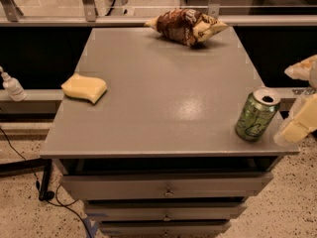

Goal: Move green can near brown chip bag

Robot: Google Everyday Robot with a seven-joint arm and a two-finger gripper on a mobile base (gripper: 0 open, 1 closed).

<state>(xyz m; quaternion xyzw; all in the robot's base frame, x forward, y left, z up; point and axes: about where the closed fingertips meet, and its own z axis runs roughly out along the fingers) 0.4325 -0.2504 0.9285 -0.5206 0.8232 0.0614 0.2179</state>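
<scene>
A grey desk (158, 108) with drawers stands on a speckled floor, a yellow sponge (84, 87) at its left and the brown chip bag (185, 26) at the far edge. The green can (256, 114) stands upright at the front right corner, its script unreadable. Just right of it hangs the hand (298, 120); it is fully open.

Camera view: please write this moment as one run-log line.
light-green metal can: upright, front-right corner | dark-brown puffy chip bag: far edge | end effector: right of can
</scene>
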